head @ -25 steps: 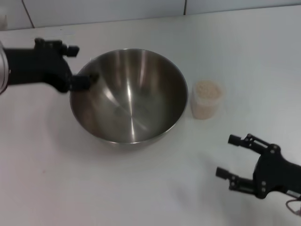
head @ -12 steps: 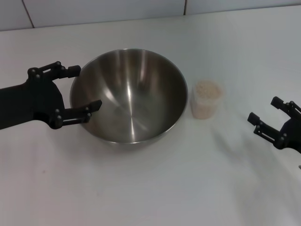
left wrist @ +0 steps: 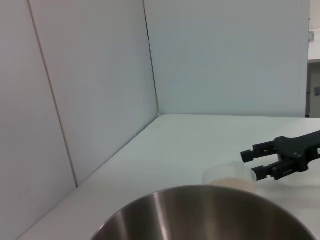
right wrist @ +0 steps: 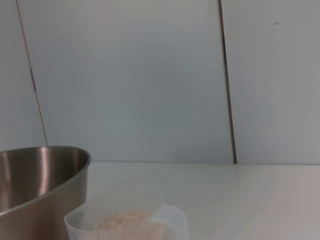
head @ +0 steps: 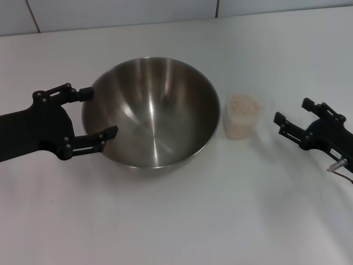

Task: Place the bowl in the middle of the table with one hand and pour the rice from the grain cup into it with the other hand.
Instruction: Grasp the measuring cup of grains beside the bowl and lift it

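The steel bowl (head: 151, 110) sits upright on the white table (head: 182, 221), left of centre, and is empty inside. My left gripper (head: 99, 113) is open at the bowl's left side, its fingers apart beside the rim and wall. The clear grain cup (head: 241, 116) stands just right of the bowl, filled with beige rice (head: 243, 105). My right gripper (head: 291, 111) is open and level with the cup, a short way to its right, not touching it. The left wrist view shows the bowl rim (left wrist: 210, 212), the cup (left wrist: 231, 178) and the right gripper (left wrist: 252, 162). The right wrist view shows the bowl (right wrist: 40, 182) and the cup (right wrist: 130, 222) close by.
A white panelled wall (head: 138, 11) runs along the table's far edge. A loose cable (head: 342, 168) hangs from the right arm near the frame's right edge.
My left gripper has opened wider and moved toward the front along the bowl's left side. My right gripper has moved from the front right up toward the cup.
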{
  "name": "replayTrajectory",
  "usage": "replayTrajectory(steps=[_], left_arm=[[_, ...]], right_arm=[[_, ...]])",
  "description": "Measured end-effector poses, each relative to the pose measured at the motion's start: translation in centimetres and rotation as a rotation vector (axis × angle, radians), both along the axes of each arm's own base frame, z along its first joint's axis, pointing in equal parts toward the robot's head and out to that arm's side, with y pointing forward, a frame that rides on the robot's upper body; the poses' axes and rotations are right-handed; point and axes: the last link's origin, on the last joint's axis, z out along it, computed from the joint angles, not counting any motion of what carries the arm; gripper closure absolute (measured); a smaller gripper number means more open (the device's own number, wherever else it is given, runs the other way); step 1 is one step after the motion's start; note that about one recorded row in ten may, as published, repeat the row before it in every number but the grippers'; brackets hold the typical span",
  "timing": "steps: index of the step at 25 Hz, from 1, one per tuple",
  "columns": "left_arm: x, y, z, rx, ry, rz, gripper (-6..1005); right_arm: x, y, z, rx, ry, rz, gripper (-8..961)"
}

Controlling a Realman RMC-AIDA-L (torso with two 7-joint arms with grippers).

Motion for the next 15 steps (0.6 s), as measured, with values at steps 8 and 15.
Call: replayTrajectory(steps=[8,15], left_arm=[[-0.2,0.0,-0.2,-0.008,-0.004,0.007,152],[-0.1,0.1,-0.3,-0.012,-0.002,0.006,152]], right_arm=[[-0.7,1.6,-1.2,-0.039,-0.017,-0.014,113],[-0.9,2.1,-1.2,-0.031,-0.016,-0.014,115]])
